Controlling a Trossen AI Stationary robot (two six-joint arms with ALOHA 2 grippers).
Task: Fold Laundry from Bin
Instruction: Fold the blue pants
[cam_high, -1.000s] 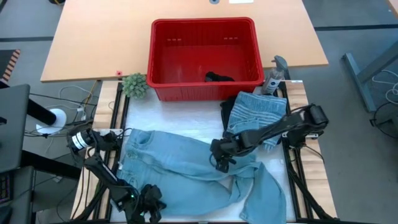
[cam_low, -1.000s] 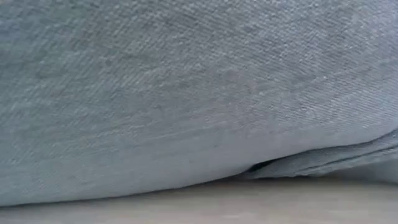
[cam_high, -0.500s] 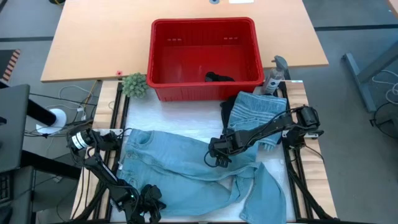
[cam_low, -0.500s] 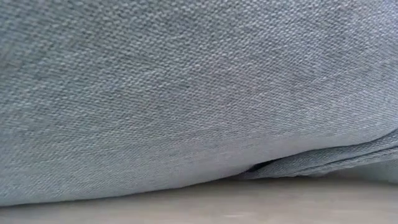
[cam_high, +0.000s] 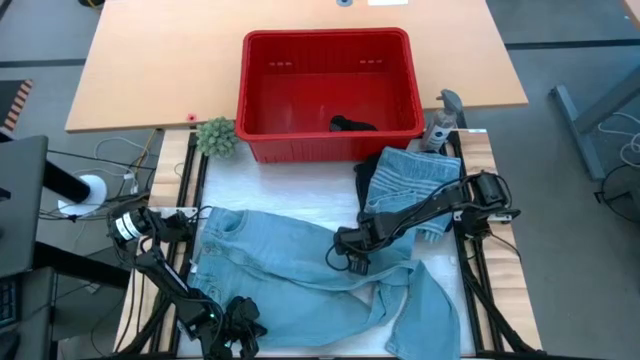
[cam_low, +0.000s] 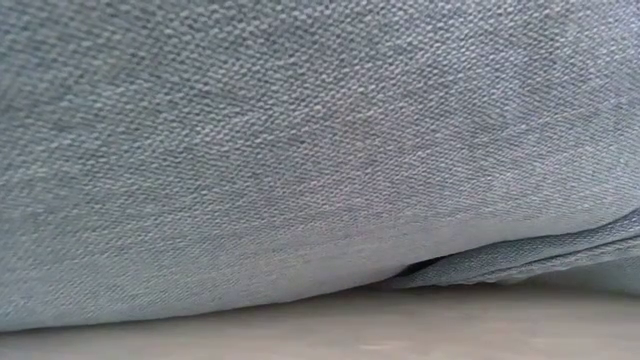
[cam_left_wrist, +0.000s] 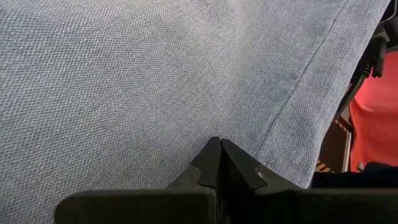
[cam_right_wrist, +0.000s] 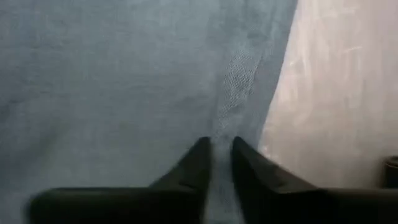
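White table cover (cam_high: 300, 185) in front of the red plastic bin (cam_high: 328, 92): right gripper (cam_high: 353, 258) is just closing on the light blue denim jeans (cam_high: 290, 260), so a fold pull looks next; left gripper (cam_high: 240, 330) stays closed, empty, at the near edge.

Two dark jointed arms with black cables.

The table's near half is being covered by light blue jeans (cam_high: 320, 265); the red bin (cam_high: 330, 90) and a folded stack (cam_high: 410, 180) are blocking its far edge.
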